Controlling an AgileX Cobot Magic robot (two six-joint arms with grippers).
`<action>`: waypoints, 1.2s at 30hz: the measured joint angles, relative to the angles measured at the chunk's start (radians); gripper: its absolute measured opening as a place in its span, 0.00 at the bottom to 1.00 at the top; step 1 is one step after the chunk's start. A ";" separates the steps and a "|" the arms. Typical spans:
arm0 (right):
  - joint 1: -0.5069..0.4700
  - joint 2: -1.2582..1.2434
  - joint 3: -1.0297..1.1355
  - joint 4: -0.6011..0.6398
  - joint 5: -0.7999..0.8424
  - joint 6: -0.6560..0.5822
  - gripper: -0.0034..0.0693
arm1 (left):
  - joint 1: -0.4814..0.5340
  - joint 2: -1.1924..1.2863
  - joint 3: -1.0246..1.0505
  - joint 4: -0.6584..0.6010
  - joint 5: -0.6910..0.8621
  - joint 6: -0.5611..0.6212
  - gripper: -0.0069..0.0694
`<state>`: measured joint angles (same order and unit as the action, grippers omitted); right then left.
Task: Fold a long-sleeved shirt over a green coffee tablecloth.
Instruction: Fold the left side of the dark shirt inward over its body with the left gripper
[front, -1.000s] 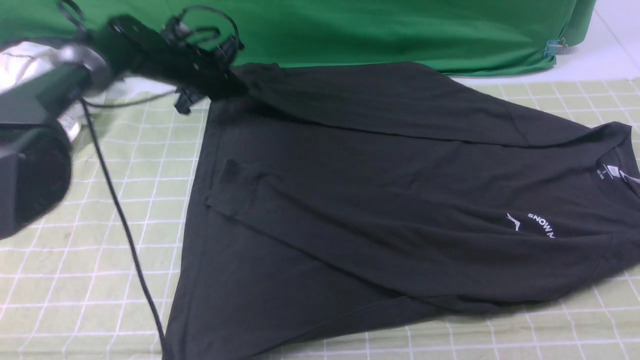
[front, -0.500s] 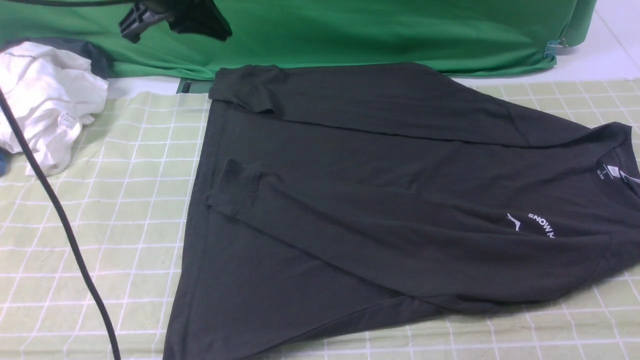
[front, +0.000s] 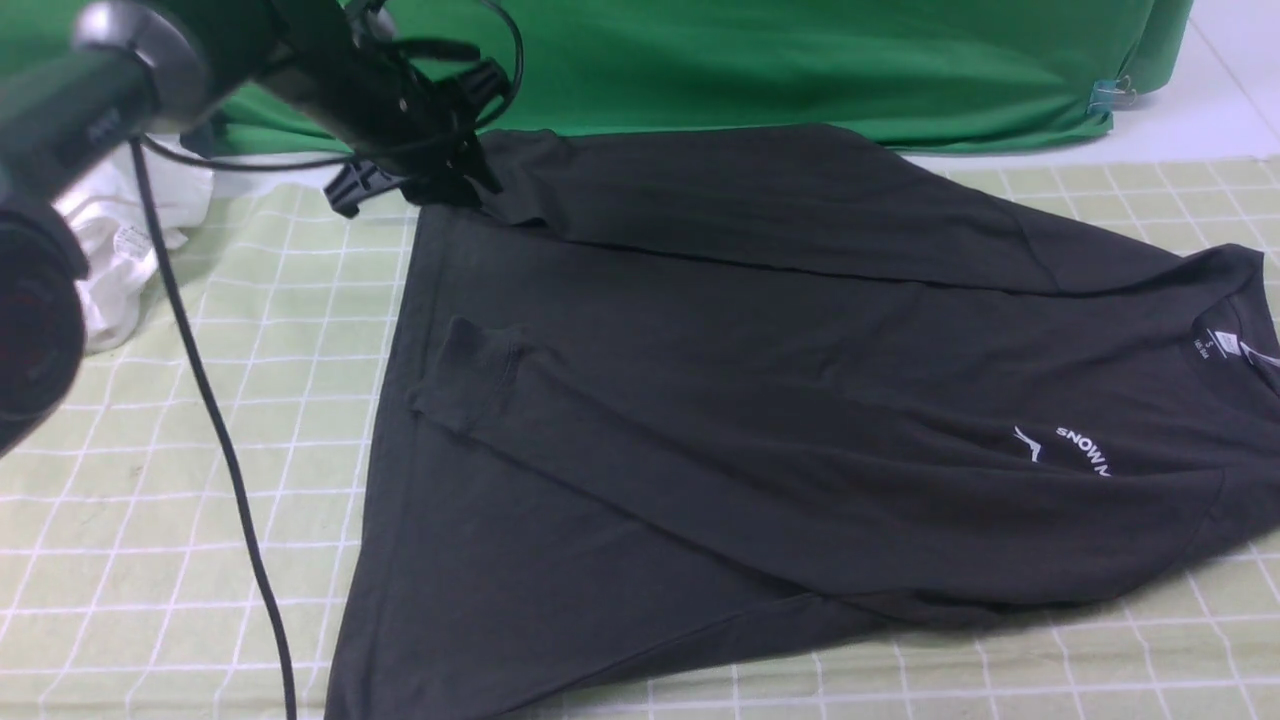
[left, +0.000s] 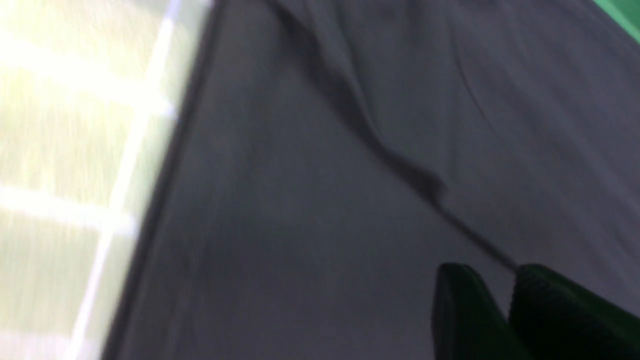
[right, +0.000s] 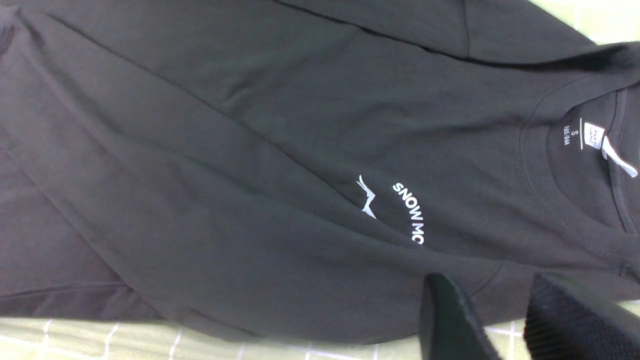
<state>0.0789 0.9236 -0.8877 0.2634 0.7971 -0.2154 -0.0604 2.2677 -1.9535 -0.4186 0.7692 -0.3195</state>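
Long-sleeved shirt (front: 760, 400) lies spread on the green coffee tablecloth (front: 200, 500) covering the surface, collar cut off at the right. Left jaws, blurred, stand narrowly apart at the far sleeve; right jaws gape over the shirt's near edge. A black cable (front: 220, 450) crosses the cloth; the left arm (front: 120, 80) half hides a white garment (front: 110, 270). Bright green fabric (front: 800, 60) backs everything.

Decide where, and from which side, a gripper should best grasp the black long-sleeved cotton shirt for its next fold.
On the black long-sleeved cotton shirt, probably the hem corners, approached from the robot's left over the pale green checked tablecloth. The hem is a free, straight edge there, and both sleeves lie folded across the body.
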 joint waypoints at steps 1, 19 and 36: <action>0.000 0.000 0.000 0.000 0.000 0.001 0.37 | 0.000 0.017 0.000 0.002 -0.036 0.001 0.37; 0.000 0.000 0.000 0.000 -0.013 0.005 0.37 | 0.018 0.167 0.001 -0.094 -0.373 -0.177 0.47; 0.000 0.000 0.000 0.000 -0.031 0.006 0.37 | 0.018 0.219 -0.001 -0.294 -0.480 -0.218 0.28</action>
<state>0.0789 0.9236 -0.8877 0.2634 0.7661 -0.2095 -0.0424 2.4871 -1.9541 -0.7130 0.2888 -0.5376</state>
